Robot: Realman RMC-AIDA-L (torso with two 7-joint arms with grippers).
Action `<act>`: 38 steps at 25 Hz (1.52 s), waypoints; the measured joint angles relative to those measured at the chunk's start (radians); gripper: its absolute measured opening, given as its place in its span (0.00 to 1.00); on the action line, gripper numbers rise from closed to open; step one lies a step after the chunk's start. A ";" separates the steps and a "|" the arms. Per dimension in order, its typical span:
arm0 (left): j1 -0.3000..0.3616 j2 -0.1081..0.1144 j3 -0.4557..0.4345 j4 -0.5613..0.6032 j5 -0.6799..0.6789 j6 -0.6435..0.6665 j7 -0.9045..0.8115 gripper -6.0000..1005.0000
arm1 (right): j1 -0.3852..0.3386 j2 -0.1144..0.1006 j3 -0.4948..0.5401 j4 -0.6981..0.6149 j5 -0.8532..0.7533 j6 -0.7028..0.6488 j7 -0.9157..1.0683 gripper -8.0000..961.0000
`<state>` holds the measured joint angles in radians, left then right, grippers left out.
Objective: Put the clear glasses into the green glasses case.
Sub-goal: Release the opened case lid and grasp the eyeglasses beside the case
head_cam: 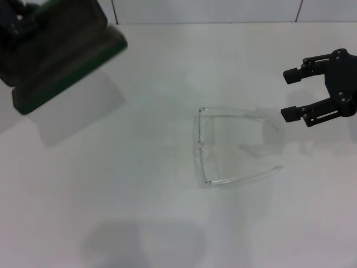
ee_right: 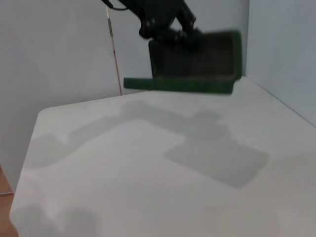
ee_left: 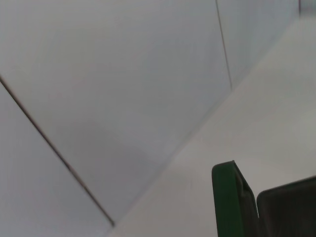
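The green glasses case (head_cam: 61,56) hangs open and tilted above the table's far left corner, dark lining showing (ee_right: 197,64) (ee_left: 227,202). My left gripper (ee_right: 183,35) is shut on its upper edge. The clear glasses (head_cam: 199,146) lie on the white table near the middle, arms unfolded and pointing right. My right gripper (head_cam: 288,95) hovers open just right of the arm tips, with nothing between its fingers. The glasses do not show in either wrist view.
The white table (head_cam: 167,234) ends at a pale panelled wall (head_cam: 206,10) at the back. The case's shadow (head_cam: 78,109) falls on the table below it. In the right wrist view a table edge (ee_right: 27,163) drops off at one side.
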<state>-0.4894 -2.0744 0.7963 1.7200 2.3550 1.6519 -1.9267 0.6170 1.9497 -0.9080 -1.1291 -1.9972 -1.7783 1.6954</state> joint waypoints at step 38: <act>0.160 -0.016 0.215 0.099 0.028 -0.140 -0.037 0.17 | 0.397 0.060 -0.300 -0.207 -0.491 -0.083 0.459 0.86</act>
<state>-0.3292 -2.0908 1.0111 1.8190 2.3826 1.5115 -1.9634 1.0144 2.0096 -1.2080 -1.3360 -2.4885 -1.8609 2.1545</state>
